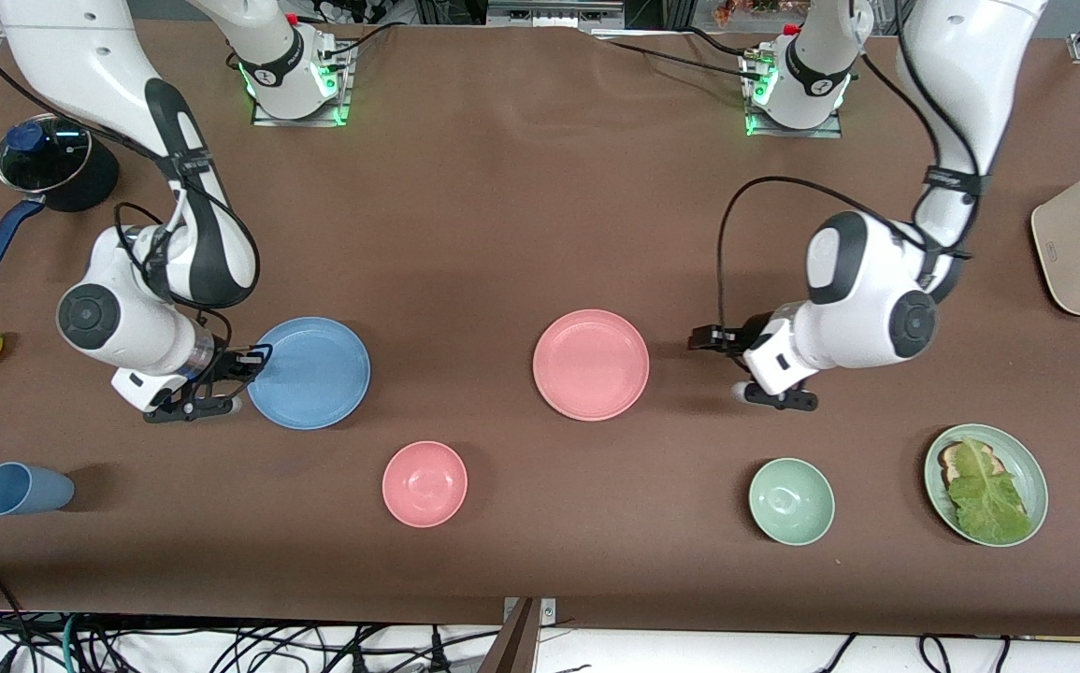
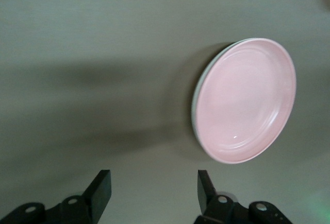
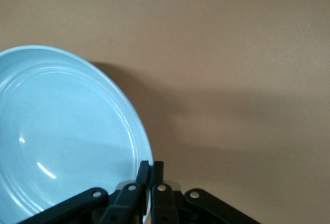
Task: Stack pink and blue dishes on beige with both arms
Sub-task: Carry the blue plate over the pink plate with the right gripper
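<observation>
Nearest the front camera, the pink bowl (image 1: 424, 483) sits nearer than the pink plate (image 1: 591, 365) and toward the right arm's end. A blue plate (image 1: 310, 374) carried low could clip it, so the path calls for height.

The right gripper (image 1: 257, 358) is closed tight on the blue plate's rim at the edge away from the pink plate. It is a thin pinch at one point, so the plate may sag or twist out once raised.

The pink plate lies mid-table, and the left wrist view shows a pale rim under it. That is likely the beige plate (image 2: 196, 105), with pink already stacked on it. A tilted blue plate could land off-centre or shove the pair.

The left gripper (image 1: 717, 365) is drawing away from the pink plate toward the left arm's end, fingers spread wide and holding nothing. It is close enough to be bumped.

Between the blue and pink plates the cloth is bare — good room. Farther from the camera than the pink plate there is bare cloth up to the arm bases.
</observation>
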{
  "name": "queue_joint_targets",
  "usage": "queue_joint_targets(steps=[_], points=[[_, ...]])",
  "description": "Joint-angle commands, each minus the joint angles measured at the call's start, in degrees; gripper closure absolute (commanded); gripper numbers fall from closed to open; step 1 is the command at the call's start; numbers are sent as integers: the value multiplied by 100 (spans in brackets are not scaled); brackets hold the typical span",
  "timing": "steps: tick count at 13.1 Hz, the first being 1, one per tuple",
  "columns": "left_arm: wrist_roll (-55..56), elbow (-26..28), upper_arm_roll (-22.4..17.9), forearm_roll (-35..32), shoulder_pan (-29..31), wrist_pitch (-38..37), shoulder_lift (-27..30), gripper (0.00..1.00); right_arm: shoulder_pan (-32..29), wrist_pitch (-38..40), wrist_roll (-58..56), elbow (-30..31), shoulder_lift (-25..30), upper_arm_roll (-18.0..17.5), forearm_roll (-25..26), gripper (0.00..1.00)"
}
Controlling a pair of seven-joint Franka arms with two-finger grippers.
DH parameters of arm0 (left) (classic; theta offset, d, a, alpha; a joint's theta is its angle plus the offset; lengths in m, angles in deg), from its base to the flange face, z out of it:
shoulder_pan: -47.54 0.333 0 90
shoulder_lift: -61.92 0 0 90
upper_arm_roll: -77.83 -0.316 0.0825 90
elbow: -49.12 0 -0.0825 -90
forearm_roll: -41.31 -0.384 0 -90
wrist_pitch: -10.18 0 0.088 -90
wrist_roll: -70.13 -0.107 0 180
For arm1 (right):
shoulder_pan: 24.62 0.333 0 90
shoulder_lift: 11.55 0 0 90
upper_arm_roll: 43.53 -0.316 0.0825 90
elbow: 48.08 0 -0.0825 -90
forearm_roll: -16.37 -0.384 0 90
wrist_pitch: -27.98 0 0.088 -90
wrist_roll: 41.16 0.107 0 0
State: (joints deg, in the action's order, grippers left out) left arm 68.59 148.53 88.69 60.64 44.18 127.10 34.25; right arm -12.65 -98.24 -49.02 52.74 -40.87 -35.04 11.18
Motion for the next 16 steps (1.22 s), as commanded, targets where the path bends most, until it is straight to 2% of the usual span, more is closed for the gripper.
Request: queue_joint_targets(steps=[1,4,8,12,14,16], points=[[22,-132,-4,-515,203,-527,217,20,-19,895,-119,-763,49,-119,-70,100],[-31,-448,-22,-921,449,-1046,253,12,34,1363,-49,-1212,49,-294,-114,100],[-31,-791,-22,-1789,635,-1547,401,1,261,1303,397,-1284,-3,-506,-773,100],[-39,-1441,-22,-2222,889,-2470,560,0,1200,1145,2126,-1617,-354,-533,-756,100],[-31,-1749,-22,-2222,933,-2813,578,0,1754,672,3040,-1627,-530,-533,-730,100],[-31,-1812,-22,-2222,968,-2876,823,0,2211,188,3797,-1627,-732,-533,-721,100]])
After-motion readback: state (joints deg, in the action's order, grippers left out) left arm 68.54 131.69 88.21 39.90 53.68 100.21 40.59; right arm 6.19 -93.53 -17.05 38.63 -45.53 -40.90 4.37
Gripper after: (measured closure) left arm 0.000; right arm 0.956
